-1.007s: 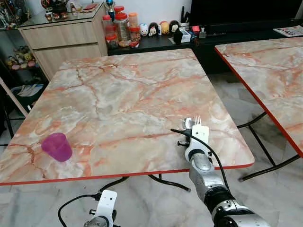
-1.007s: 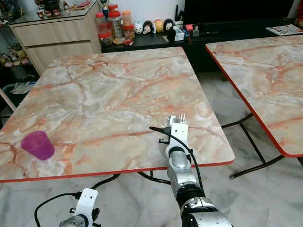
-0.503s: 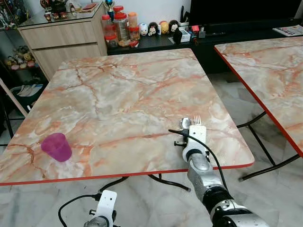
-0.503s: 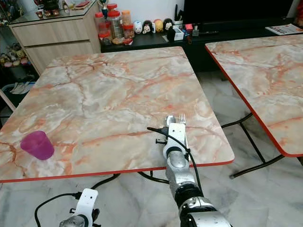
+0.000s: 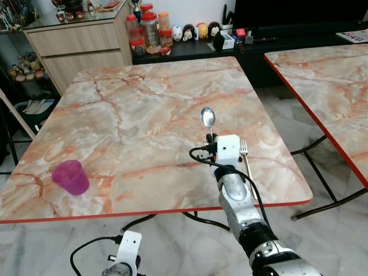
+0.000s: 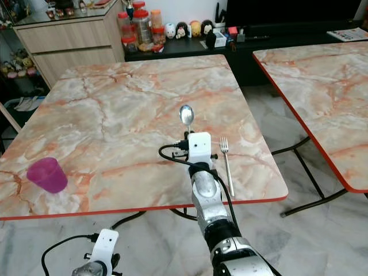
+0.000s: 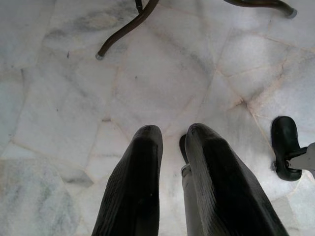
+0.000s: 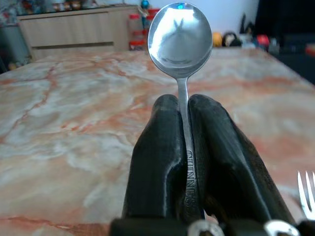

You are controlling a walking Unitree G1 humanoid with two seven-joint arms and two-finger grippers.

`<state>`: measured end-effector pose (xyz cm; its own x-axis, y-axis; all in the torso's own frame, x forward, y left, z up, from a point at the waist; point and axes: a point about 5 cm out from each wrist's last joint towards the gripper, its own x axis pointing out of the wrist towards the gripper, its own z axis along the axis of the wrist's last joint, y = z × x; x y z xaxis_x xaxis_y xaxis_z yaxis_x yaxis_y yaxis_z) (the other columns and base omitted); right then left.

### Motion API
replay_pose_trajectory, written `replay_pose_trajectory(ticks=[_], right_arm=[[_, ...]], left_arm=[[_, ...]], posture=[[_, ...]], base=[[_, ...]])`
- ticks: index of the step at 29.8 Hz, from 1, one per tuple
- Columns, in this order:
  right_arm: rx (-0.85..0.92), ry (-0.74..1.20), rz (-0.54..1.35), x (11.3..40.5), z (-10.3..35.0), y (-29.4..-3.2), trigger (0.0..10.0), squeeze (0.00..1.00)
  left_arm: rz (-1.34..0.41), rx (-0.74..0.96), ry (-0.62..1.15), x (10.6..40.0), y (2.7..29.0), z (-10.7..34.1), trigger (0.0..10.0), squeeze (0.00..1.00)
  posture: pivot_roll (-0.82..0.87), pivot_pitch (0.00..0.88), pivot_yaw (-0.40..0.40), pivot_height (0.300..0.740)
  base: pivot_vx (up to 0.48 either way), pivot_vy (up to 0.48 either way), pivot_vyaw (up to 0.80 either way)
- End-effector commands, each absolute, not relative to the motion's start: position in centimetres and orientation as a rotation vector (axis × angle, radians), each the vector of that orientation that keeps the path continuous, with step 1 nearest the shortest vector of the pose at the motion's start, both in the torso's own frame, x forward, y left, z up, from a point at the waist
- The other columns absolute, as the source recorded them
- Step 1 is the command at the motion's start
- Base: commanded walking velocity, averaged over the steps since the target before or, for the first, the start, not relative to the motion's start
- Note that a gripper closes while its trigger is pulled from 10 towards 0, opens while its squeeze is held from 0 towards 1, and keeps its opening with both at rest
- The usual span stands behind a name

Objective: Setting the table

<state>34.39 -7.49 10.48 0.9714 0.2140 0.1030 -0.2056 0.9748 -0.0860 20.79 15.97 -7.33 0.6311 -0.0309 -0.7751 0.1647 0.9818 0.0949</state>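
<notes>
The spoon [image 5: 207, 117] points away from the robot, its handle running lengthwise between the black fingers [image 8: 157, 147] of the right gripper [image 8: 183, 105], which pinch it over the marble table [image 5: 132, 115]. Its bowl is shiny steel, the handle stamped with letters. A fork [image 5: 247, 162] lies flat just right of the gripper, tines pointing away. The left gripper [image 7: 170, 142] hangs over the floor, fingers nearly together.
</notes>
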Motion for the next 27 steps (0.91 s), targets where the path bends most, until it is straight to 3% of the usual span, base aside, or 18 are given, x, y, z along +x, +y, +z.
replay_pose_trajectory(ticks=[1,11,17,27], right_arm=[[-0.104,-0.171,0.251,34.3,11.3,-6.7,10.0,0.0],[-0.101,-0.189,0.252,34.2,11.5,-6.8,10.0,0.0],[-0.111,-0.191,0.232,34.5,11.6,-7.3,10.0,0.0],[-0.103,-0.179,0.193,34.7,11.6,-8.2,10.0,0.0]], left_arm=[[-0.116,0.194,0.891,20.4,16.3,-7.5,10.0,0.0],[-0.112,0.198,0.893,20.4,16.3,-7.5,10.0,0.0],[-0.103,0.196,0.89,20.5,16.5,-7.5,10.0,0.0],[-0.102,0.194,0.889,20.5,16.5,-7.5,10.0,0.0]], posture=[[-0.07,0.0,0.064,0.74],[-0.07,0.0,0.065,0.74],[-0.07,0.0,0.068,0.74],[-0.07,0.0,0.073,0.74]], base=[[0.0,-0.48,0.0],[0.0,-0.478,0.0],[0.0,-0.471,0.71],[0.0,-0.459,0.0]])
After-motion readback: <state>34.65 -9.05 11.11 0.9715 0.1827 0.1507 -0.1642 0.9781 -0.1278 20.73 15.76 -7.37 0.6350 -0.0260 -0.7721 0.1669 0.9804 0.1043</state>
